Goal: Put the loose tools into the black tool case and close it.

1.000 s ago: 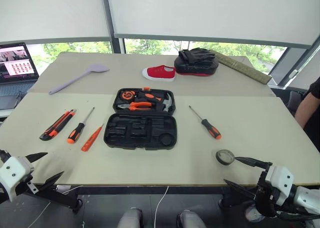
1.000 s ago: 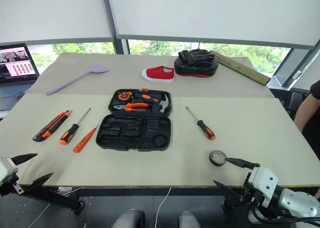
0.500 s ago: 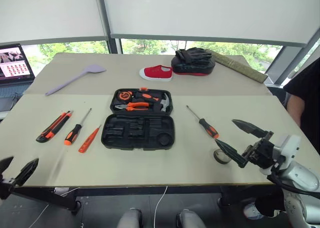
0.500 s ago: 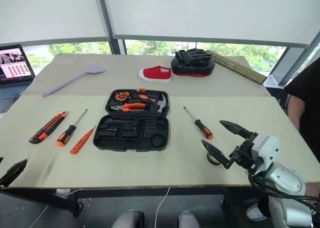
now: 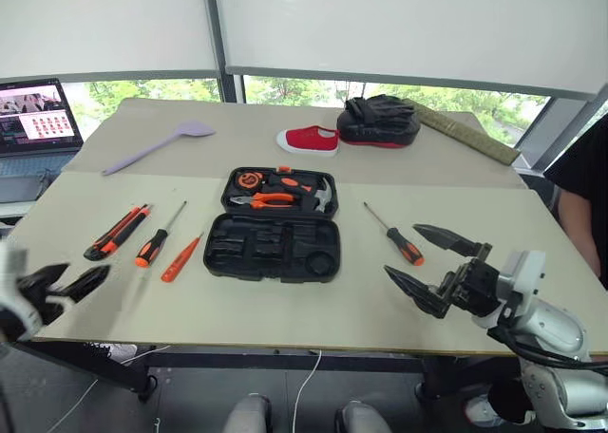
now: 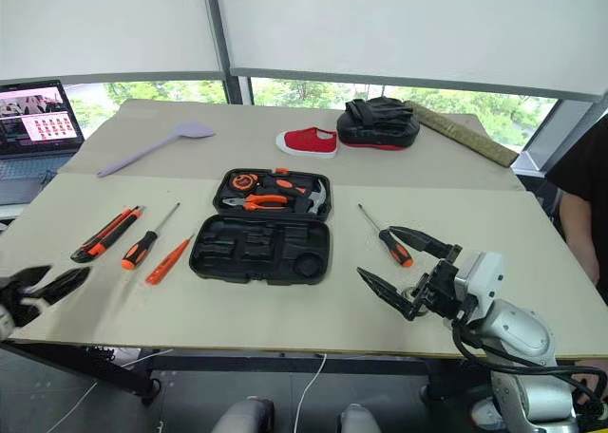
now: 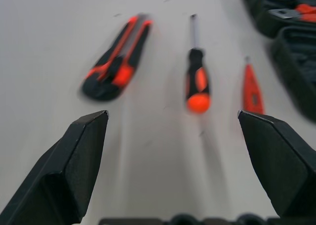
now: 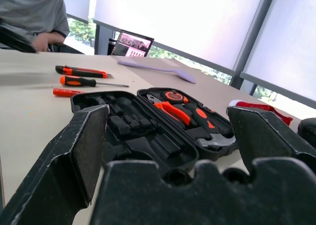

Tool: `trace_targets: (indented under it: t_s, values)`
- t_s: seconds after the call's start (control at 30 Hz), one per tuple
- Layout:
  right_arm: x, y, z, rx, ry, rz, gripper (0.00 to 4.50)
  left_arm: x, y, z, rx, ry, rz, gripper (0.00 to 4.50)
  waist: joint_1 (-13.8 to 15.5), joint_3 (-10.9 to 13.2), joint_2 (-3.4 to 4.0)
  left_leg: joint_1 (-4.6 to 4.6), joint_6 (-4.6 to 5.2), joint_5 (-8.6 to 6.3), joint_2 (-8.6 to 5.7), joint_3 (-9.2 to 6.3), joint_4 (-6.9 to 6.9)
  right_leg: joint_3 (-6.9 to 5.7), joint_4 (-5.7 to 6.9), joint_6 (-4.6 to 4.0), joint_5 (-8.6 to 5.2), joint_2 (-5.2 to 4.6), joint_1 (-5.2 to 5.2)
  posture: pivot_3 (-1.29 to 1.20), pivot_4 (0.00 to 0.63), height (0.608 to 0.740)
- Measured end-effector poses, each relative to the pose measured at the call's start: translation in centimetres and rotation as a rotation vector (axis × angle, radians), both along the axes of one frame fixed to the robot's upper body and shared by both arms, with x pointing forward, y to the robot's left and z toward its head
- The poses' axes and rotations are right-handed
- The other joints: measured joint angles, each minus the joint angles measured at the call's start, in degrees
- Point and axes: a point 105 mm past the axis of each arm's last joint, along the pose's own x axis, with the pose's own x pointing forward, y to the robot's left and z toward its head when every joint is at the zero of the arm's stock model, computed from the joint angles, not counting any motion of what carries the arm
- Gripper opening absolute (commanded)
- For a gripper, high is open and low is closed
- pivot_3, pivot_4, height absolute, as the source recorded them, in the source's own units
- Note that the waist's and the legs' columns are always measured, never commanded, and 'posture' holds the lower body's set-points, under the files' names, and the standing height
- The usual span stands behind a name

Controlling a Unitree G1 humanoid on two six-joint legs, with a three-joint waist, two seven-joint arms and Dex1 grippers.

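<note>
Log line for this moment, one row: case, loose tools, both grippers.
black tool case: open, slots free | utility knife, screwdrivers: on table | left gripper: open, empty | right gripper: open, empty

No legible text anywhere; laptop screen shows thumbnails, possibly captions, too small to read.

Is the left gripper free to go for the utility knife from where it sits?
Probably yes. The left gripper is open at the table's near edge, and the utility knife lies ahead of it on bare table, apart from the neighbouring screwdriver.
</note>
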Motion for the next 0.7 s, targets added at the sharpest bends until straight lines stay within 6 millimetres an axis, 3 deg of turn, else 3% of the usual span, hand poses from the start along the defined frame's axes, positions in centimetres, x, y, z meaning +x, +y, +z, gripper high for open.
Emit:
trace_targets:
  t_s: [0.1,0.27,0.4,0.63,0.7]
  values:
    - [0.2,0.4,0.1,0.001,-0.004,0.012,4.44,3.3,-0.4,-1.2,0.044,0.062,0.021,4.50,-0.34,-0.01,-0.02,-0.06,0.45,0.27,-0.06,0.03,0.00,0.06,0.04,0.11,0.29,0.21,-0.08,0.00,0.150,0.740]
    - [0.2,0.4,0.0,-0.002,-0.002,0.011,4.44,5.0,-0.8,-3.5,0.063,0.150,0.032,4.50,-0.87,0.00,-0.04,-0.13,0.45,0.26,0.00,0.03,-0.08,0.11,0.08,0.08,0.27,0.33,-0.18,0.00,0.150,0.740]
    - [0.0,0.3,-0.2,-0.004,0.009,0.011,4.50,5.9,-1.1,-3.7,0.084,0.166,0.015,3.48,-0.69,-0.01,-0.03,-0.09,0.44,0.27,-0.01,0.04,-0.05,0.13,0.13,0.07,0.27,0.33,-0.15,0.00,0.150,0.740]
    - [-0.4,0.6,-0.3,-0.023,0.007,0.044,4.50,6.7,-1.9,-3.7,0.041,0.083,-0.042,0.92,-0.27,-0.01,-0.04,-0.08,0.44,0.27,-0.01,0.05,0.07,0.13,0.19,0.08,0.29,0.27,-0.12,0.00,0.150,0.740]
    - [-0.3,0.7,-0.1,-0.023,-0.001,0.046,4.50,7.0,-2.4,-2.7,0.039,-0.001,-0.095,0.92,-0.15,0.02,-0.11,-0.12,0.44,0.28,0.00,0.05,0.08,0.13,0.19,0.06,0.30,0.26,-0.15,0.00,0.150,0.740]
